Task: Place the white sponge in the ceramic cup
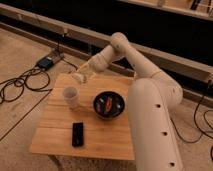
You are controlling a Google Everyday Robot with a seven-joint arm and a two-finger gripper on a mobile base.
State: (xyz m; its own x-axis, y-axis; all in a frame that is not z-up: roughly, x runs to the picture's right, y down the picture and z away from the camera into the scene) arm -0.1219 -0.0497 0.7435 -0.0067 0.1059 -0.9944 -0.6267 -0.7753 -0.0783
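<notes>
Transport step: gripper (80,75) above worktop (55,135) rear edge, jaws clamped on white sponge (77,77); next, centre over ceramic cup (70,96), release.

We see the gripper (81,75) over the far left corner of the wooden table (105,142), so going from there: the black bowl (108,105) sits to its right and nearer the camera, with something reddish inside we can't make out. The black flat device (77,134) lies well in front of it by the near edge, and off to its left on the floor is a dark box (46,62) with black cables (17,85).
</notes>
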